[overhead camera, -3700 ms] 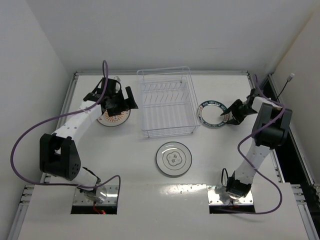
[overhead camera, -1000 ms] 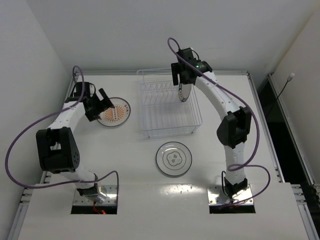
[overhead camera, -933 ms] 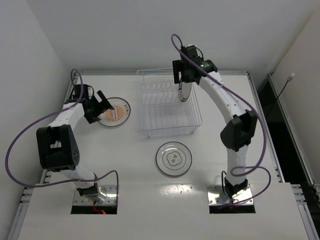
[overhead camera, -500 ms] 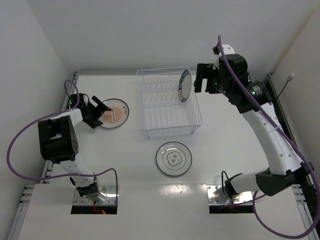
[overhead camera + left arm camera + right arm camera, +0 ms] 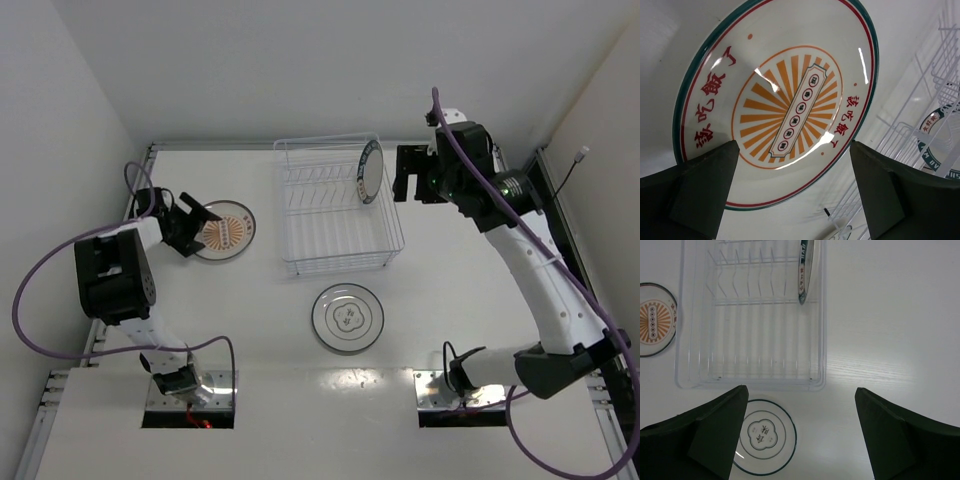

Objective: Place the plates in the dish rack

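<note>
Dish rack (image 5: 340, 210), long axis 12-to-6 | blue-rimmed plate (image 5: 369, 172) on edge at its 1 o'clock corner | sunburst plate (image 5: 785, 110), red Chinese characters, flat at rack's 9 | grey-ringed plate (image 5: 347, 318) flat at 6 | left gripper (image 5: 794, 150) spread over sunburst plate | right gripper (image 5: 800, 390) spread, empty

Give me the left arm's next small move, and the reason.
Probably ease the left gripper down onto the rim of the orange sunburst plate and close. Its jaws are open with the plate framed between them in the wrist view, and that plate lies flat on the table, ungripped. The blue-rimmed plate already stands in the dish rack.
</note>
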Available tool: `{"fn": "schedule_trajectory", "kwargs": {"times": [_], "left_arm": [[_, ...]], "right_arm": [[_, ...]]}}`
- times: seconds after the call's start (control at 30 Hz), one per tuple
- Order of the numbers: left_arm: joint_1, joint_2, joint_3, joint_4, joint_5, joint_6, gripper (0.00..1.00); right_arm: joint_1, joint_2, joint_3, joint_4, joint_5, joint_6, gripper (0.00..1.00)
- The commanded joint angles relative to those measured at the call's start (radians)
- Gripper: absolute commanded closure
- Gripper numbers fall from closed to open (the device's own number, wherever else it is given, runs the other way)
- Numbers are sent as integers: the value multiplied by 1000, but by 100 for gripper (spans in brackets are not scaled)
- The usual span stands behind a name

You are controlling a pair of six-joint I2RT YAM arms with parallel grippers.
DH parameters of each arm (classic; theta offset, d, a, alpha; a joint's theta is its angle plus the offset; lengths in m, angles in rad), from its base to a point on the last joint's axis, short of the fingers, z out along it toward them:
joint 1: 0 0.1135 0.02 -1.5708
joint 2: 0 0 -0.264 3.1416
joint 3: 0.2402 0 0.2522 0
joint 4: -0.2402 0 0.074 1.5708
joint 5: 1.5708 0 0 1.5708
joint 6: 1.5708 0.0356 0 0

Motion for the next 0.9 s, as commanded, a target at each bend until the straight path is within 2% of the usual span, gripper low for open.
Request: {"fn": "schedule_trajectory", "kwargs": {"times": [0.0,0.07,0.1,0.13,0.17,0.23,0.27,0.3,0.33,0.37,0.43,0.6,0.73,0.87], "left_arm": [[12,-111,66,-66,15,45,9],[12,-153,77,-116,15,71,9],[12,-173,77,-132,15,71,9],[12,-208,86,-147,24,87,9],[12,-225,86,-176,24,96,9],[12,-256,86,-190,36,107,9],[12,-279,86,-190,48,116,9],[12,-288,86,-202,48,116,7],[12,-288,74,-213,57,125,7],[12,-305,59,-213,58,125,6],[12,-317,45,-213,58,134,6],[22,-336,22,-222,68,134,6],[31,-355,22,-222,79,134,6],[31,-366,31,-244,88,143,5]], "right_arm": [[-5,-24,-55,43,-21,47,15],[-40,-24,-138,43,-91,75,19],[-52,-24,-175,52,-128,107,26],[-87,-42,-263,68,-172,131,28],[-110,-57,-320,84,-288,157,28],[-165,-126,-524,162,-419,249,28],[-229,-154,-601,198,-558,285,28],[-259,-185,-682,242,-628,320,28],[-286,-215,-830,328,-687,384,28],[-325,-267,-895,362,-775,413,28],[-325,-283,-1018,405,-843,450,28],[-314,-294,-1169,482,-874,484,28],[-314,-294,-1316,619,-874,565,28],[-295,-283,-1349,728,-808,625,28]]}}
